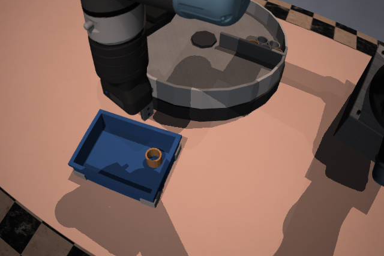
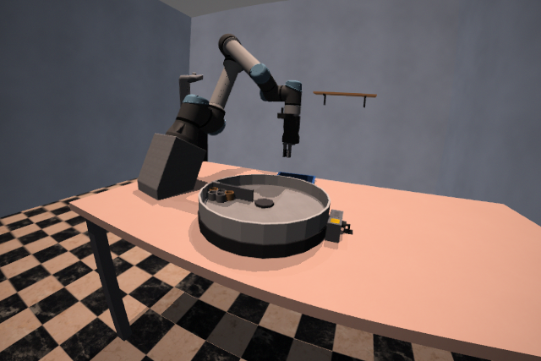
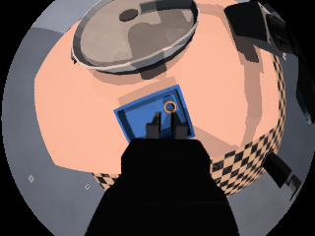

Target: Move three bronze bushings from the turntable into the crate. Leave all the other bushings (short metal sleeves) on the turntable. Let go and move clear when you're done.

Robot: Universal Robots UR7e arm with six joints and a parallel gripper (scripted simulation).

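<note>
One bronze bushing [image 1: 153, 162] [image 3: 169, 112] stands upright on the floor of the blue crate [image 1: 111, 146] [image 2: 297, 176] [image 3: 143, 115], near its right wall in the top view. My gripper [image 1: 146, 118] [image 2: 286, 155] [image 3: 165, 118] is partly open and empty, above the crate on its turntable side. On the turntable [image 1: 204, 99] [image 2: 262, 232] [image 3: 98, 39], a tight group of bushings stands behind the divider: a bronze bushing [image 1: 253, 41] [image 2: 229, 195], a grey bushing [image 2: 221, 197] and several others, partly hidden. The group does not show clearly in the wrist view.
The turntable has a raised rim, a straight divider wall [image 1: 251, 53] [image 2: 244, 194] and a dark centre hub [image 1: 203, 39] [image 2: 264, 203]. A small box with a yellow label [image 2: 334, 230] sits against its outside. The robot's dark pedestal [image 2: 168, 169] stands at the table's edge.
</note>
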